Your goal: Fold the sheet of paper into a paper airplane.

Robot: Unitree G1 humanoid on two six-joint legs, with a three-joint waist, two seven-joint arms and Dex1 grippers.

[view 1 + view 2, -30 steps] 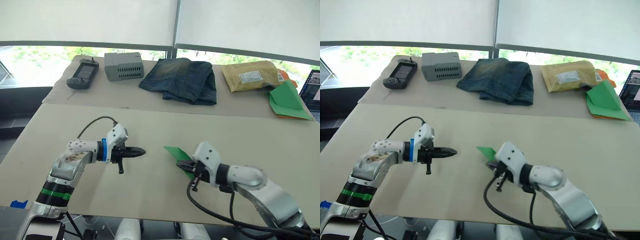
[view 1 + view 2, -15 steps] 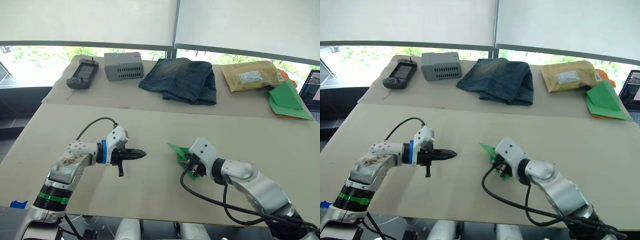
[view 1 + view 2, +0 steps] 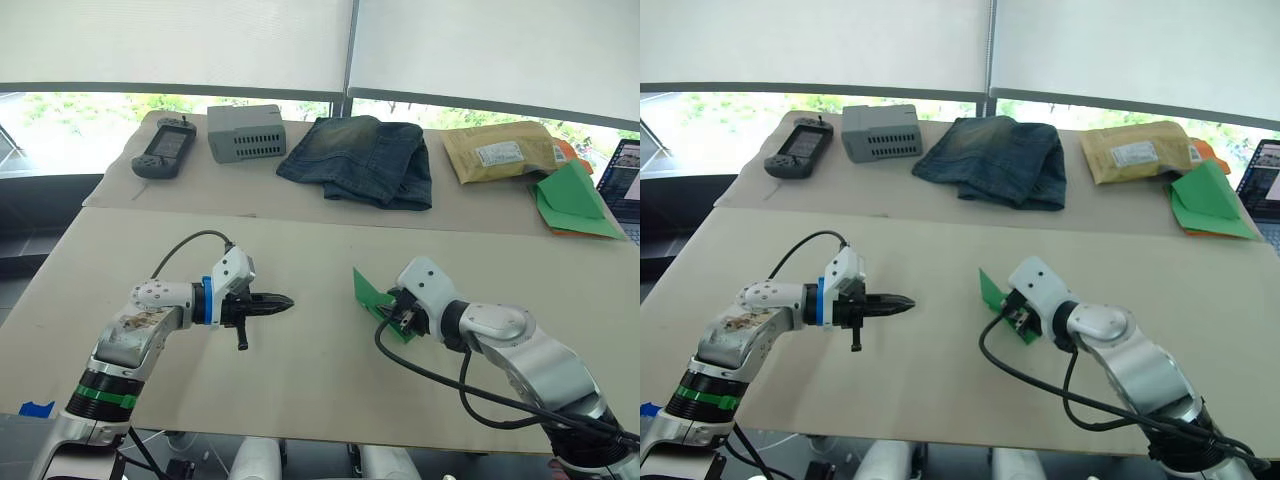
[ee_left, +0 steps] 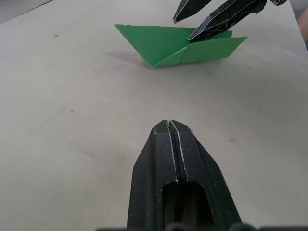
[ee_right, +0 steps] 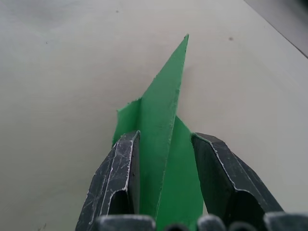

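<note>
The counter point(image 3: 300, 390) spreads wide and pale, with a second surface behind it carrying a folded pair of jeans point(image 3: 362, 158), a padded yellow mailer point(image 3: 503, 150), a grey vented box point(image 3: 246, 132), a black handheld controller point(image 3: 164, 146) and, at the far right, a larger green triangular paper stack point(image 3: 573, 200) with an orange edge.

Compared with a second ago, the right arm has drawn its elbow outward and the right hand point(image 3: 392, 312) has turned, so the sheet of paper point(image 3: 372, 291) that lay nearly flat under it now stands tipped up on one edge, its upper flap raised toward the left. Half a second ago the paper was already partly lifted; now it stands steeper and a little farther right on the counter. The left arm has hardly shifted, and the things at the back are as they were.

The paper sits on the near counter, right of centre, folded to a pointed shape with a visible crease. The right hand's two fingers point(image 5: 118, 183) are spread apart, one on either side of the raised green flap point(image 5: 161, 134), straddling it rather than pinching. The left hand point(image 3: 280, 302) hovers well apart to the paper's left, its fingers point(image 4: 175, 168) pressed together on nothing, pointing toward the paper.
</note>
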